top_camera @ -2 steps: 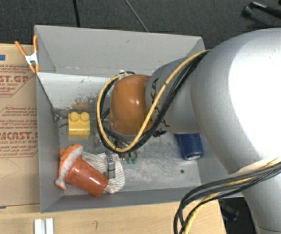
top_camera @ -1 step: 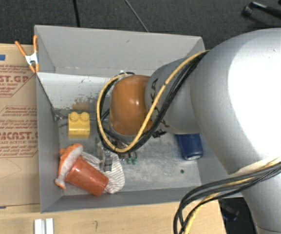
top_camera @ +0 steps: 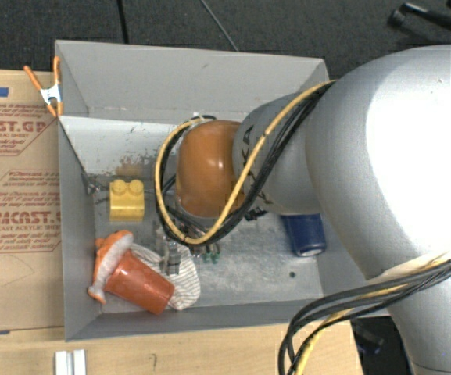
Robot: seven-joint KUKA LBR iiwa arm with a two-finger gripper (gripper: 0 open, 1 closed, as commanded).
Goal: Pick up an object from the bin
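My gripper (top_camera: 170,258) hangs low in the bin's front left part, mostly hidden under the arm's wrist. It is right above the upper edge of a white patterned cloth (top_camera: 184,286) and the rim end of an orange cup (top_camera: 135,282) that lies on its side. An orange-and-white rag (top_camera: 112,245) is bunched against the cup's left end. Behind these, a yellow two-stud brick (top_camera: 127,199) stands on the floor, apart from the gripper.
A blue cylinder (top_camera: 304,234) lies at the right, partly under the arm. A small green bit (top_camera: 210,255) sits just right of the gripper. The arm and its looped cables cover the bin's middle and right side.
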